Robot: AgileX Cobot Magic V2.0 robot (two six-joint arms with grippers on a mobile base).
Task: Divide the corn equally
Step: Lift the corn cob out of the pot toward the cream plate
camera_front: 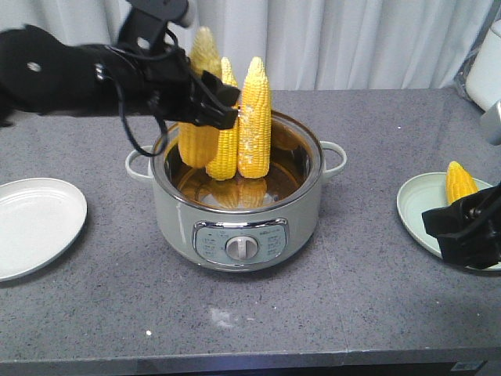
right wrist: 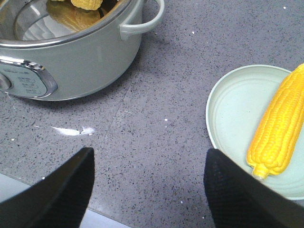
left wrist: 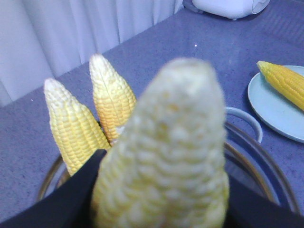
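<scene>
**Three on end, one lying flat**

The table (camera_front: 258, 313) shows its front edge along the bottom of the front view, with open grey surface between that edge and the pot (camera_front: 301, 211). Nearest on the right, the right pincer (right wrist: 149, 156) hovers at the near rim of the right plate (right wrist: 232, 104). Its fingers are spread wide, with nothing between them. On that plate the lying cob (right wrist: 278, 128) rests flat, its long axis running near to far, stub end toward the robot and tip pointing away.

The left plate (camera_front: 39, 223) sits at the left edge, cut by the frame and well apart from the pot, with open table between them.

In the middle, the pot holds three cobs on end, tips up. The held cob (camera_front: 255, 117), the palest, stands at the left. The left pincer (left wrist: 164, 185) is closed on its sides, reaching in from the left. Whether its base touches the pot floor cannot be told. The middle cob (camera_front: 228, 153) and the right cob (camera_front: 205, 51) stand side by side behind the fingers.

Beyond the table's far edge hangs a curtain (camera_front: 352, 39). A white appliance (camera_front: 487, 66) stands at the far right corner.
</scene>
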